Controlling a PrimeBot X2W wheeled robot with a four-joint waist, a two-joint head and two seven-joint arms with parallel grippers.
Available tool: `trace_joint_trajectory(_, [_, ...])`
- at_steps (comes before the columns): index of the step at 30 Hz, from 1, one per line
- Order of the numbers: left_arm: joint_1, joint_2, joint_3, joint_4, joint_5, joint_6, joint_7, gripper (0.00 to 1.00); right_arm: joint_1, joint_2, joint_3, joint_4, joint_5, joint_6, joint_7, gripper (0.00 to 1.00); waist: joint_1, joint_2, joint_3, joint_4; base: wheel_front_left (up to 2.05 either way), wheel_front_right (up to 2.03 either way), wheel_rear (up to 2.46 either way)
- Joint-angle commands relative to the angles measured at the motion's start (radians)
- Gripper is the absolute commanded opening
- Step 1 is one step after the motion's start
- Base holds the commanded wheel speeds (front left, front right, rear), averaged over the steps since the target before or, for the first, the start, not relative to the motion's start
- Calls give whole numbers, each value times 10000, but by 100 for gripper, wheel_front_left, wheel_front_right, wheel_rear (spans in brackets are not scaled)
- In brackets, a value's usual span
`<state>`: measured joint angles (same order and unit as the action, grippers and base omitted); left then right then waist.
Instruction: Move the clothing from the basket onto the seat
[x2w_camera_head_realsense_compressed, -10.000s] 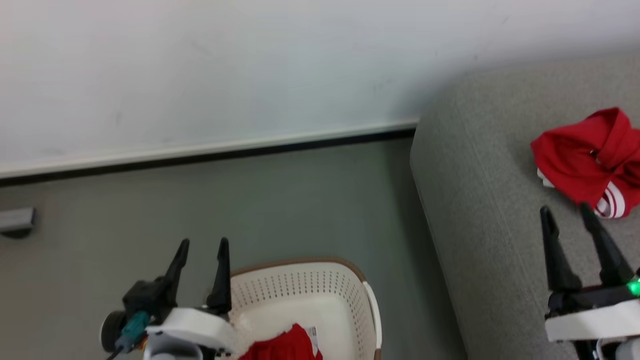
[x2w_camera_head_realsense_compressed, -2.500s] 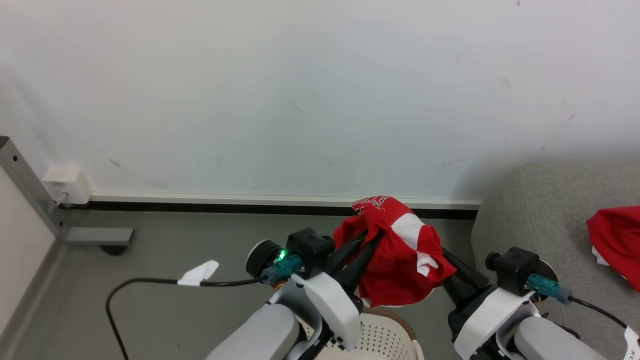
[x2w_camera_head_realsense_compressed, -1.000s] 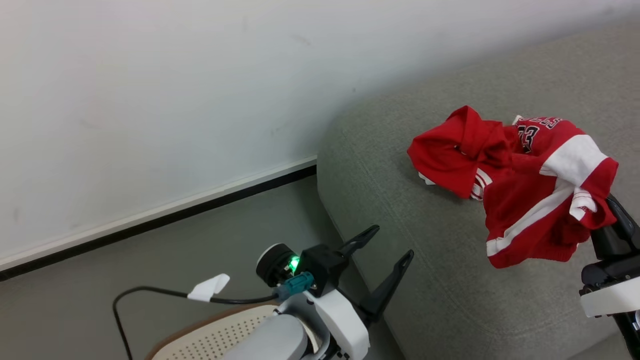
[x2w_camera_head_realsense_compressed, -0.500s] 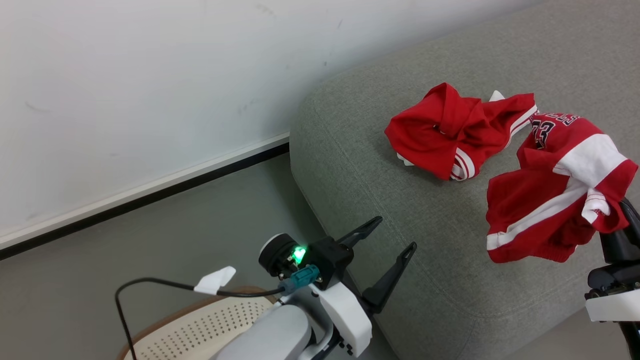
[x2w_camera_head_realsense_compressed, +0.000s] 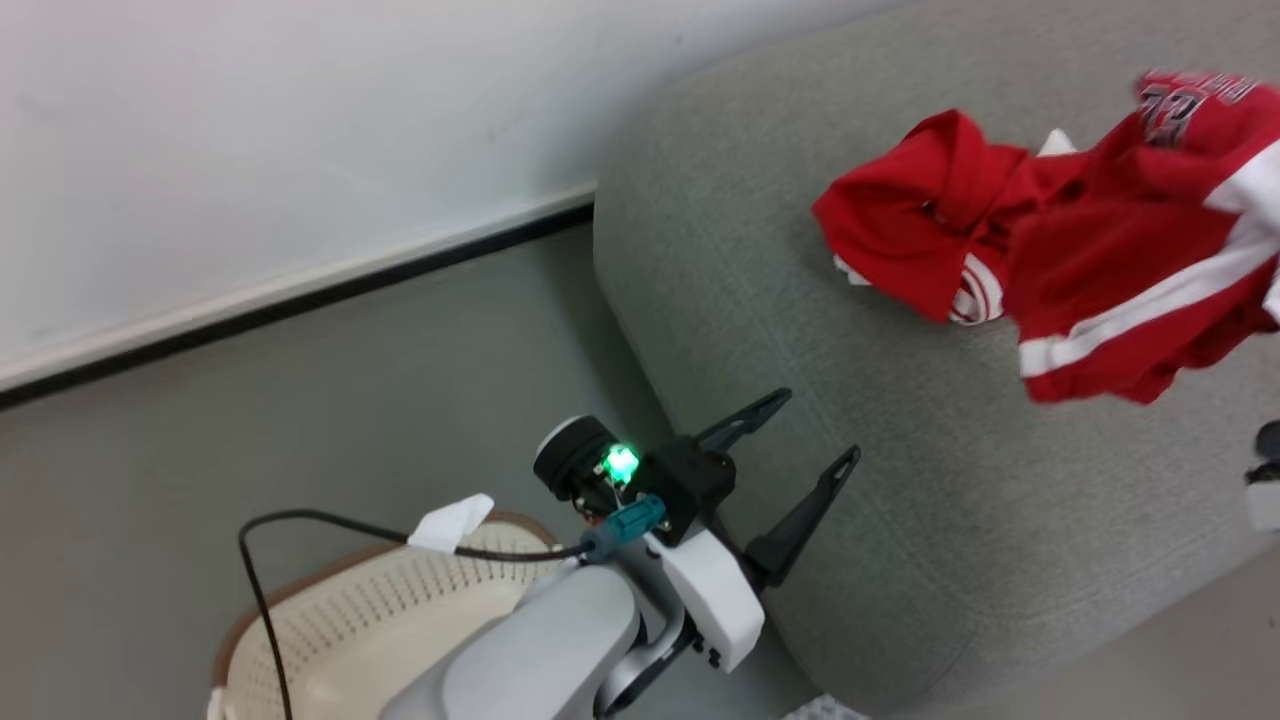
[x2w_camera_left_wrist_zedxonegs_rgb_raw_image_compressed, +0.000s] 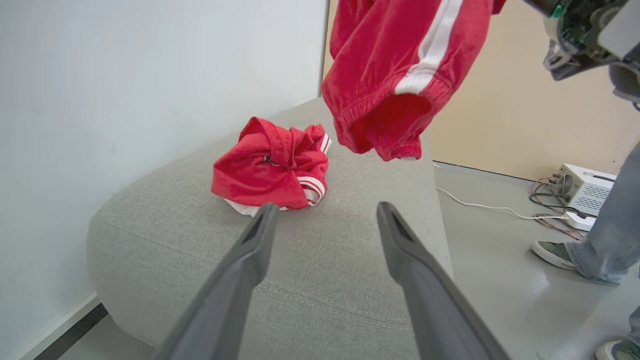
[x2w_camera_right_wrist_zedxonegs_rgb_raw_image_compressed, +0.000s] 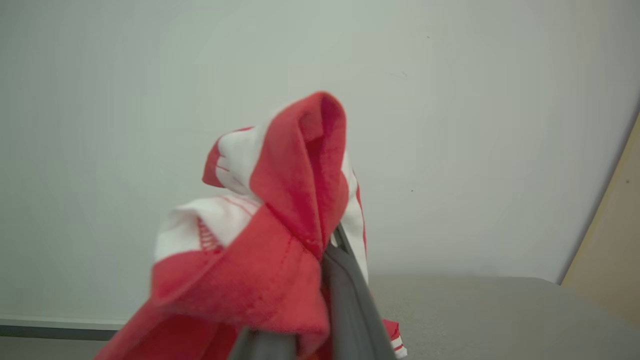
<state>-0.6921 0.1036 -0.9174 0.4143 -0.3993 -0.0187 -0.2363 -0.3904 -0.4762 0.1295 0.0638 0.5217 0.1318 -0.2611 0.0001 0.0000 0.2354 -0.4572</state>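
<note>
Pinched tight between the right jaws, a fold of the hanging red garment (x2w_camera_right_wrist_zedxonegs_rgb_raw_image_compressed: 280, 240) bunches over the dark fingers (x2w_camera_right_wrist_zedxonegs_rgb_raw_image_compressed: 350, 310) at the bottom centre of the right wrist view. The left jaws stand spread wide and empty, their fingers (x2w_camera_left_wrist_zedxonegs_rgb_raw_image_compressed: 245, 265) aimed at the rounded end of the grey seat (x2w_camera_left_wrist_zedxonegs_rgb_raw_image_compressed: 325, 280).

In the left wrist view the hanging garment (x2w_camera_left_wrist_zedxonegs_rgb_raw_image_compressed: 395, 75) drops from the top of the frame, long axis up and down, white stripe running its length, open hem pointing down at the cushion and apart from it. In the head view it (x2w_camera_head_realsense_compressed: 1140, 250) fills the upper right, its stripe slanting toward the lower left.

Just beside it lies the crumpled garment (x2w_camera_head_realsense_compressed: 910, 240), a red heap with striped trim on the seat (x2w_camera_head_realsense_compressed: 800, 300) near the wall side. Bare cushion lies open between that heap and the seat's curved near edge.

Grey floor (x2w_camera_head_realsense_compressed: 300, 400) runs clear from the seat's end to the dark baseboard (x2w_camera_head_realsense_compressed: 300, 300). The basket (x2w_camera_head_realsense_compressed: 380, 620) sits at the lower left, on the floor, partly under the left arm. At the far right of the left wrist view, a person's shoe (x2w_camera_left_wrist_zedxonegs_rgb_raw_image_compressed: 552, 252) stands on the floor near a white box (x2w_camera_left_wrist_zedxonegs_rgb_raw_image_compressed: 582, 182).
</note>
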Motion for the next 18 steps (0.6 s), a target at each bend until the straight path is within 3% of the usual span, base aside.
trace_joint_trajectory(1, [-203,45,-31,4,103,-26,39,100,-283,-124,-189,83,34,-23,-25,0,-1,0,601,312,0,0,0])
trace_joint_trajectory(10, [-1242,-33,-179,-180,662,122,105,100,-1546,-1073,-1465,654,477,-23,-25,0,-1,0,2464,1119,0,0,0])
trace_joint_trajectory(18, [-1974,-106,-259,-168,944,268,194,100,-2554,-2096,-1434,2469,1431,-23,-23,0,-1,0,3788,1837,0,0,0])
